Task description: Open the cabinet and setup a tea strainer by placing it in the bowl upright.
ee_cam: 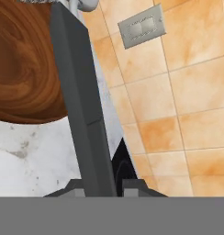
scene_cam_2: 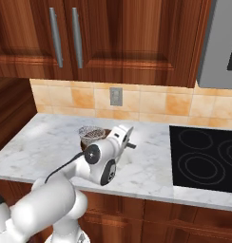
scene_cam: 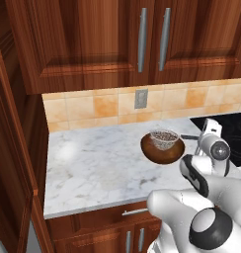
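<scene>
The tea strainer is held upright in the air above the bowl on the marble worktop, mesh basket above the bowl's rim. In the right base view the strainer and bowl lie just beyond my white forearm, partly hidden by it.

My fingers are closed on the strainer's thin dark handle, which runs up the hand view between them toward the bowl's brown side. In the left base view my hand sits just right of the bowl, at the near left edge of the black cooktop.

The tiled backsplash with a grey wall outlet lies behind. Wall cabinets with grey bar handles hang above, doors shut.
</scene>
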Tool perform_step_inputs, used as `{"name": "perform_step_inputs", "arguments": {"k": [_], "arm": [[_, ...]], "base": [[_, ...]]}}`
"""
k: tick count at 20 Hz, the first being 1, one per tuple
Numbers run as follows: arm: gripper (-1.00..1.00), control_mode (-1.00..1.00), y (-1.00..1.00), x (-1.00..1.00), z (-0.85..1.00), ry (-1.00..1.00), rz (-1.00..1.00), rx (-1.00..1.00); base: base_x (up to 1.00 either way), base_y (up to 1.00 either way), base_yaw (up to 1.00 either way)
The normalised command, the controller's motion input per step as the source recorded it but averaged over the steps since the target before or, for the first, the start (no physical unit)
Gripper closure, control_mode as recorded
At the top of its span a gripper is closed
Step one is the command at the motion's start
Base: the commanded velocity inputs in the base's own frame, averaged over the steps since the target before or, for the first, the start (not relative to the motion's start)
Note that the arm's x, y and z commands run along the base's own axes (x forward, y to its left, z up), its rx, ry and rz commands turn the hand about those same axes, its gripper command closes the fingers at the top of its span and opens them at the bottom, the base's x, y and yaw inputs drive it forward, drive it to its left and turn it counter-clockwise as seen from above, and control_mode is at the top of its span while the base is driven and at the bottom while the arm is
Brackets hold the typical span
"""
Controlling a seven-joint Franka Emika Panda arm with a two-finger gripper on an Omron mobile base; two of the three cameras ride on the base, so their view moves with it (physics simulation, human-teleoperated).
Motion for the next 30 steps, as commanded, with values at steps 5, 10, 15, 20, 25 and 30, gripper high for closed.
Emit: {"name": "perform_step_inputs", "arguments": {"k": [5, 10, 15, 20, 25, 30], "arm": [[1.0, -1.0, 0.0, -0.14, -0.27, 0.08, 0.0, 0.0], [1.0, -1.0, 0.07, 0.0, -0.31, 0.0, 0.0, -0.02], [1.0, -1.0, 0.1, 0.0, -0.31, -0.05, 0.0, -0.05], [1.0, -1.0, 0.06, 0.0, -0.32, -0.13, 0.0, -0.1], [1.0, -1.0, 0.04, 0.0, -0.24, -0.12, 0.0, -0.11], [1.0, -1.0, 0.18, 0.0, -0.12, -0.11, 0.0, -0.06]], "base": [[0.0, 0.0, 0.0], [0.0, 0.0, 0.0], [0.0, 0.0, 0.0], [0.0, 0.0, 0.0], [0.0, 0.0, 0.0], [0.0, 0.0, 0.0]]}}
